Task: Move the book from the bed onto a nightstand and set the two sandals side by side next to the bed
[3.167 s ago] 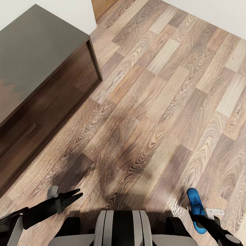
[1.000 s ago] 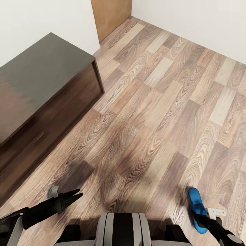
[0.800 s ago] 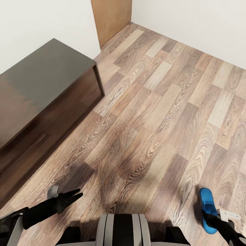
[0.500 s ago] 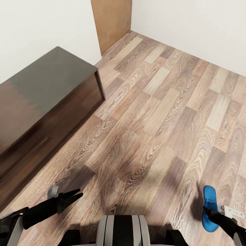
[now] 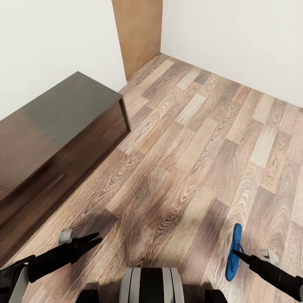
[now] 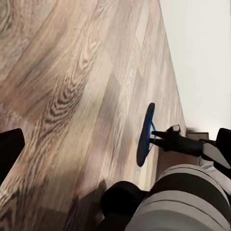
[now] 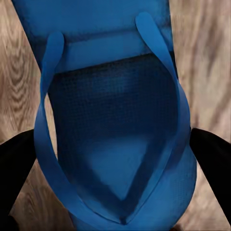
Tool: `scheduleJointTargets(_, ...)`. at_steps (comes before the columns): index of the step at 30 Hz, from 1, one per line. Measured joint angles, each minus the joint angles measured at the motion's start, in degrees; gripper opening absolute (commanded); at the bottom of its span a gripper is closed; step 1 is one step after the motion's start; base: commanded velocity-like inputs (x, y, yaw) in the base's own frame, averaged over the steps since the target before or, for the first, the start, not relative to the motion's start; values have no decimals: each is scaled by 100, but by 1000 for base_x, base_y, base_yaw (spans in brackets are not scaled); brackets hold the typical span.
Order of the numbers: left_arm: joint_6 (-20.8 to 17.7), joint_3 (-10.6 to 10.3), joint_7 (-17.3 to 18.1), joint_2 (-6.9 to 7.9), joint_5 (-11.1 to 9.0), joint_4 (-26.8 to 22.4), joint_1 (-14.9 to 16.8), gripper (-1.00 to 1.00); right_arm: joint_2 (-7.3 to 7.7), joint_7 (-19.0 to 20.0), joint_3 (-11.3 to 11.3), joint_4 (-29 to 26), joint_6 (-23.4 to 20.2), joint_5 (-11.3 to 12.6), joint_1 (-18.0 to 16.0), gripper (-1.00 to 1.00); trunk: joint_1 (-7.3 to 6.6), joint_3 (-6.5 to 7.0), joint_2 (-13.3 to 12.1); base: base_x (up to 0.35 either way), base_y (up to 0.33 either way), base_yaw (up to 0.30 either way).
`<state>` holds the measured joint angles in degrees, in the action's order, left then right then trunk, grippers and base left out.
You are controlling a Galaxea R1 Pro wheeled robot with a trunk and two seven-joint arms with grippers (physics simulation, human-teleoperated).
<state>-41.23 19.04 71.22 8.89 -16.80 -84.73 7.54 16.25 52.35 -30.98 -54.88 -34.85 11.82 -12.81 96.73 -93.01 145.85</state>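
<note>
My right gripper (image 5: 239, 253) is shut on a bright blue sandal (image 5: 233, 251), which hangs edge-on low over the wood floor at the lower right of the head view. In the right wrist view the sandal (image 7: 115, 96) shows its sole and toe straps, and the black fingers (image 7: 17, 168) of the right gripper (image 7: 115, 163) stand at both of its sides. The left wrist view shows the same sandal (image 6: 146, 134) held by the right gripper (image 6: 159, 138). At lower left my left gripper (image 5: 96, 238) is open and holds nothing. The bed, book and nightstand are out of view.
A long low dark brown cabinet (image 5: 54, 126) runs along the white wall on the left. A brown door (image 5: 136, 33) stands in the far corner. Wood-plank floor (image 5: 189, 139) stretches ahead between the cabinet and the right wall.
The head view has shifted, so more wall and door appear. The sandal has turned from flat to edge-on in the right gripper and moved a little left. The left arm is unmoved.
</note>
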Motion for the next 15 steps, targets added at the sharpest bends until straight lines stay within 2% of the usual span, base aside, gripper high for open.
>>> scheduleJointTargets(2, 3, -5, -3, -1, 0, 0, 0, 100, 1, 400, -5, 24, 3, -6, 12, -100, -5, 44, -3, 0, 0, 0)
scheduleJointTargets(4, 8, -6, -4, -1, 0, 0, 0, 100, 4, 615, -23, 38, 20, -8, 29, -100, -10, 89, -5, 0, 0, 0)
scheduleJointTargets(6, 4, -7, 0, -1, 0, 0, 0, 100, 8, 678, -103, 42, 44, -5, 42, -100, -16, 133, -8, 0, 0, 0)
scheduleJointTargets(11, 3, -7, 0, 0, 6, 0, 0, 100, 10, 713, -512, 164, 105, -14, 59, -100, -28, 244, -15, 0, 0, 0)
scheduleJointTargets(15, 8, -7, -4, -1, 10, -1, 0, 100, 10, 717, -600, 920, 370, -33, 64, -100, -38, 332, -20, 0, 0, 0)
